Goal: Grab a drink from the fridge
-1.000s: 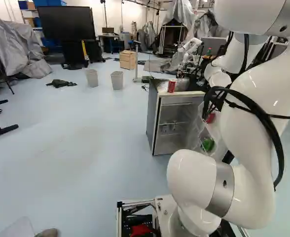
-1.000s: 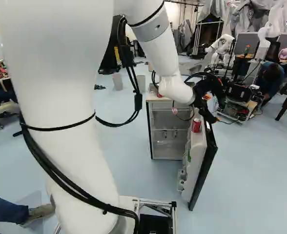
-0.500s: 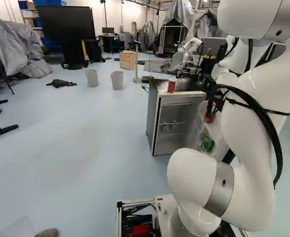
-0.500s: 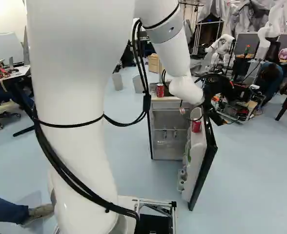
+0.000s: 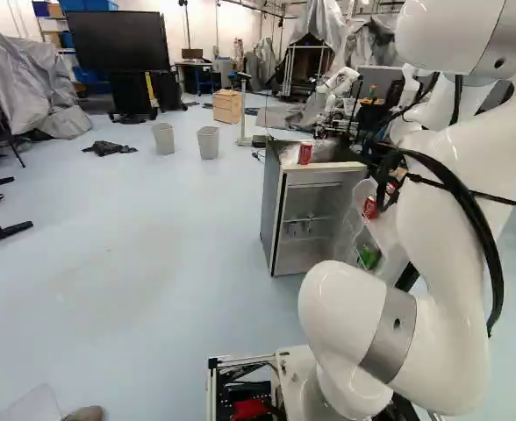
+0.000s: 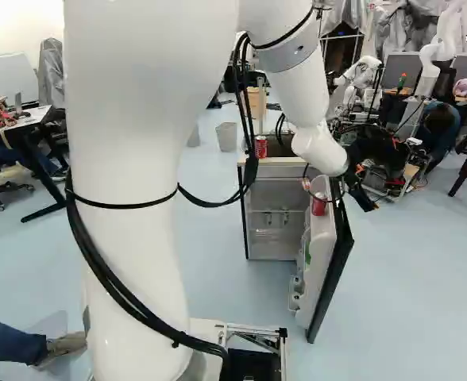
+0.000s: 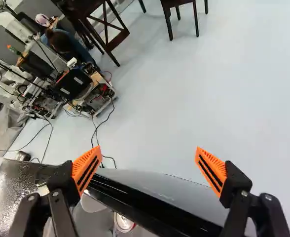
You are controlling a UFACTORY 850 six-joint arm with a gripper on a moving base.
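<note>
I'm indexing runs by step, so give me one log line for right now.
task: grab drink | fridge door: open | red can: in door rack | other red can: atop fridge | jaws: open, empty, by door

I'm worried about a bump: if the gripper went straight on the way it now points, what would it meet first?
Probably the floor, past the fridge door. The door's edge lies close to the gripper's line, though, and depth is unclear, so it might brush that first.

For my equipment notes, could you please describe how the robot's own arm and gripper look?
The arm is glossy white and rounded, with silver bands and black cables strapped along it. The black gripper has two fingers with orange pads.
</note>
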